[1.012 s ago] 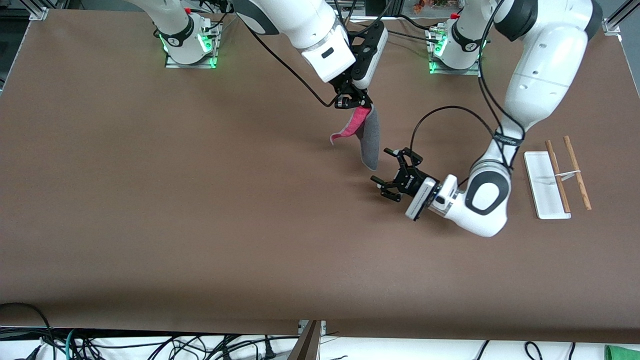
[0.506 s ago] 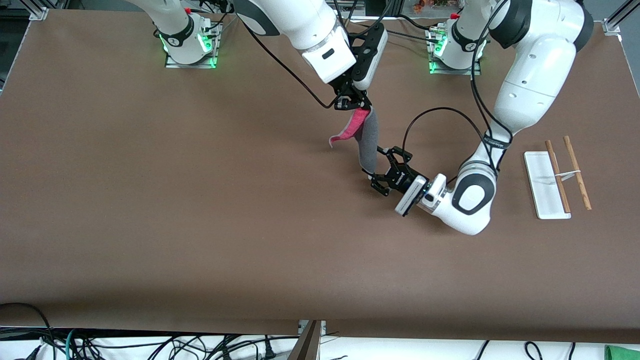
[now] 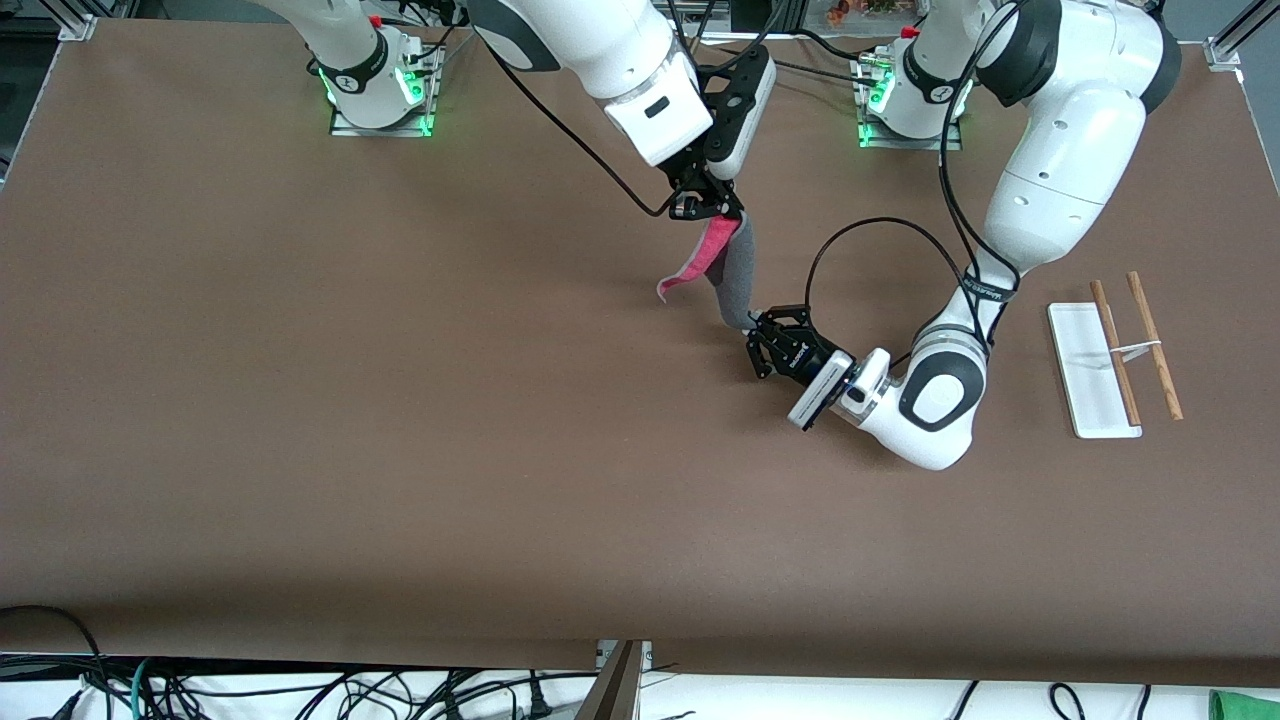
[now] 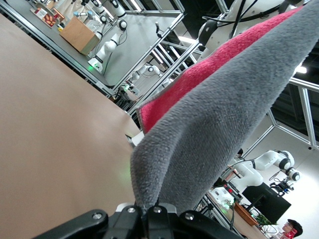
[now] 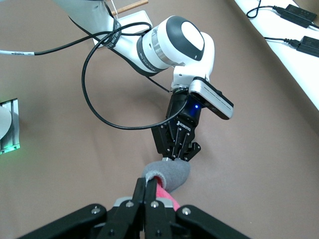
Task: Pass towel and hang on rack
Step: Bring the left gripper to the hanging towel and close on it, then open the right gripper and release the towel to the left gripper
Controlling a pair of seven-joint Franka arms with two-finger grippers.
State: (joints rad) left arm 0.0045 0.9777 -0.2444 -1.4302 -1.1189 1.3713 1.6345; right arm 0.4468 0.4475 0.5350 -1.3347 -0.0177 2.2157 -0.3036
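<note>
The towel (image 3: 738, 275), pink-red on one face and dark grey on the other, hangs in the air over the middle of the table. My right gripper (image 3: 712, 207) is shut on its upper end. My left gripper (image 3: 757, 330) is shut on its lower grey tip, low over the table. In the left wrist view the towel (image 4: 224, 114) rises from the closed left gripper (image 4: 149, 216). In the right wrist view the right gripper (image 5: 150, 191) pinches the towel (image 5: 169, 174), with the left gripper (image 5: 177, 154) at the towel's other end. The rack (image 3: 1115, 345) stands toward the left arm's end of the table.
The rack's white base (image 3: 1080, 370) carries two brown rods (image 3: 1155, 345). A green cloth (image 3: 1245, 703) shows past the table's front edge. Cables (image 3: 300, 690) lie below that edge. The arm bases (image 3: 380, 90) stand along the table's back.
My left gripper moved in to the towel's hanging lower end and shut on it. The right gripper kept still, holding the upper end.
</note>
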